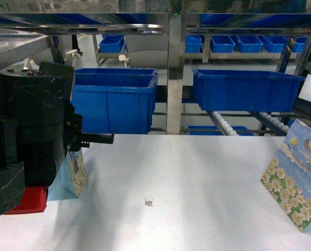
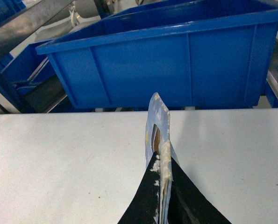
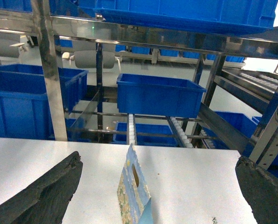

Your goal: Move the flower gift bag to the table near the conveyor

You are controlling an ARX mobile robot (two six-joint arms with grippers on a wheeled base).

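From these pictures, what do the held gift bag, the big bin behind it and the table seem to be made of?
Gift bag: probably printed paper or card, with a thin flat edge and a cut-out handle hole.
Bin: moulded blue plastic, slightly glossy, ribbed walls.
Table: smooth matte whitish-grey top, perhaps laminate; unclear.

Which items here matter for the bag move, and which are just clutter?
Job:
flower gift bag, pinched in left fingers
second flower bag, between open right fingers
table
conveyor

Lying about:
blue bins
small printed tag
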